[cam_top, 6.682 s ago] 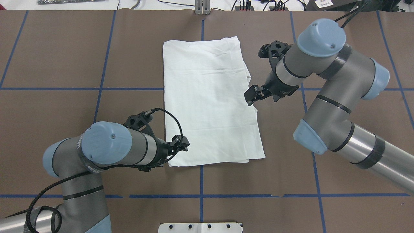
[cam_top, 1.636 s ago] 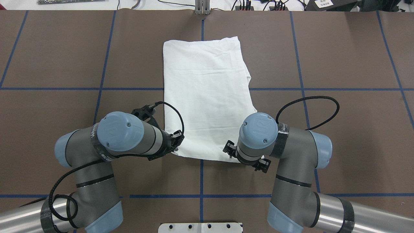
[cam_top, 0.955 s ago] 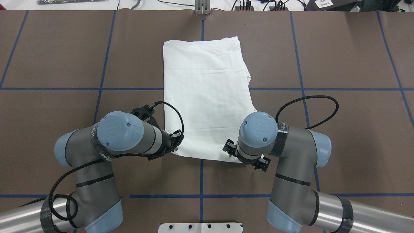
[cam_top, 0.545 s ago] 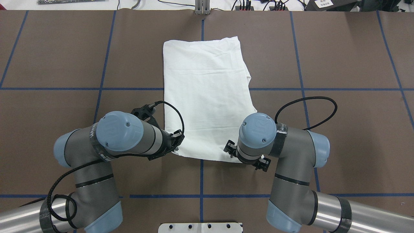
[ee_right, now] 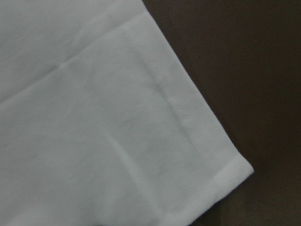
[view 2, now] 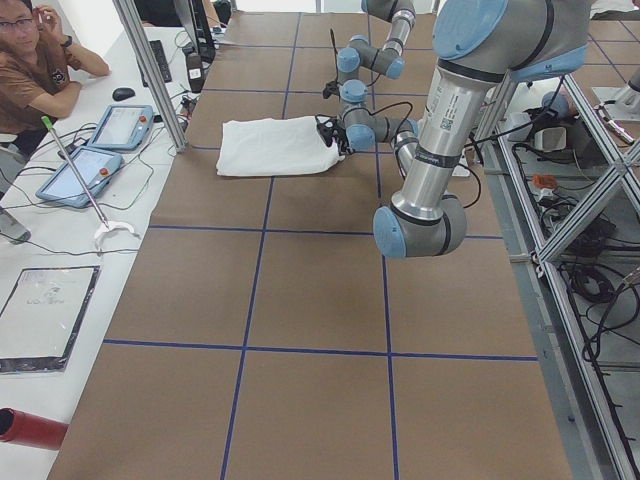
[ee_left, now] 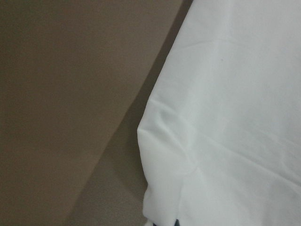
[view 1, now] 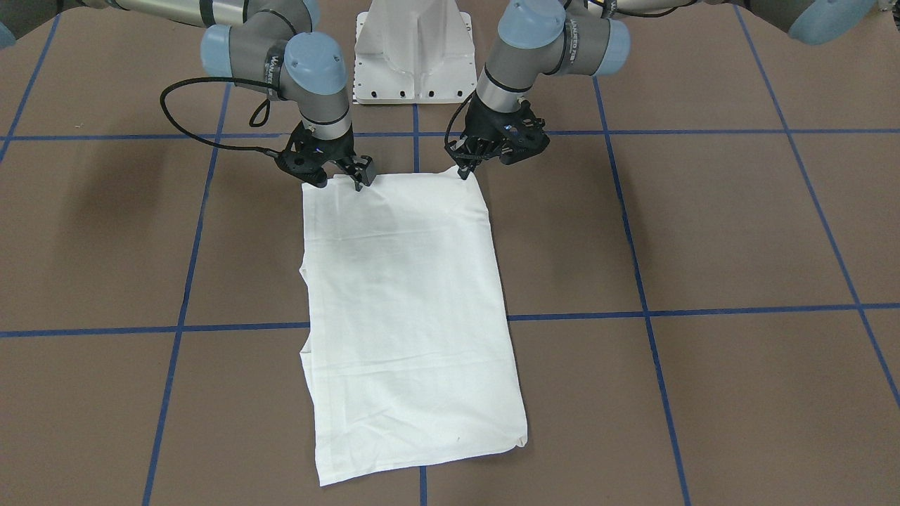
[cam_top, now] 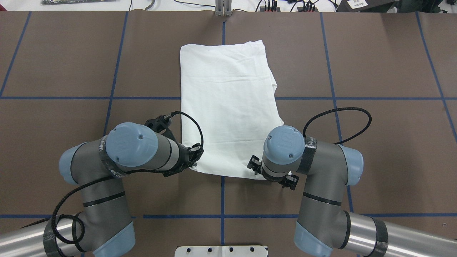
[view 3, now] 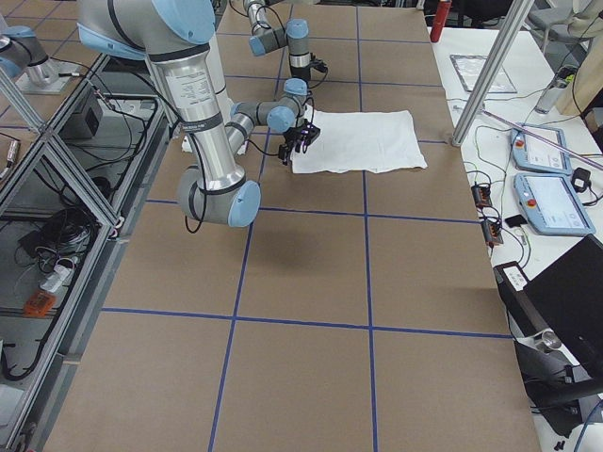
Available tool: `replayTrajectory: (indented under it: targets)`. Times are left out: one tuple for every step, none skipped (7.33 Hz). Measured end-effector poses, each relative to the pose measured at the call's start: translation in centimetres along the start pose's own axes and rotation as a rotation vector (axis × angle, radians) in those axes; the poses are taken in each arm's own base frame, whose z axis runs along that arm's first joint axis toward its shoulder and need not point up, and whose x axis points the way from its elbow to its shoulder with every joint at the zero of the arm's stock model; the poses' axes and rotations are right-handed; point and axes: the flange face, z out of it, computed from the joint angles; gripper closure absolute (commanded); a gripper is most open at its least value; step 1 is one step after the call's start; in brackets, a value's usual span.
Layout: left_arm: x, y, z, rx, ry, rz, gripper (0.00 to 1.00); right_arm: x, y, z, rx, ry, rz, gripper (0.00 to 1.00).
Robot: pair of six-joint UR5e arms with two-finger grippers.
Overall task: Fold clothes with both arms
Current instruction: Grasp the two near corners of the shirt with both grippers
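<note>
Brown paper covered the table (view 1: 703,232), crossed by blue tape lines (view 1: 636,281). On it the white shirt (view 1: 408,302) lay folded into a long flat rectangle, stretching away from both grippers. The left gripper (view 1: 465,173) pointed down at the shirt's near corner on its own side, its fingers pinched together on the cloth, which rose slightly there. The right gripper (view 1: 339,181) stood at the other near corner with its fingers spread apart over the cloth's edge, nothing clamped between them. The shirt's near edge ran between the two grippers.
</note>
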Motion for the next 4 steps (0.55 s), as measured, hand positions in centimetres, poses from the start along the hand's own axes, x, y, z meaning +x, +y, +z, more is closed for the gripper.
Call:
replayTrajectory:
  targets:
    - [-0.01, 0.0, -0.04, 0.0, 0.0, 0.0, 1.0, 0.0, -0.1, 0.22, 0.004, 0.002, -0.001, 0.01]
    - [0.01, -0.01, -0.13, 0.001, 0.002, 0.0, 1.0, -0.05, -0.23, 0.47, 0.009, 0.001, -0.003, 0.03]
    - [0.03, -0.01, -0.25, 0.001, 0.004, 0.0, 1.0, -0.16, -0.3, 0.69, 0.012, 0.0, -0.003, 0.18]
    - [0.05, 0.0, -0.32, 0.001, 0.005, 0.0, 1.0, -0.26, -0.31, 0.75, 0.011, -0.008, -0.004, 0.41]
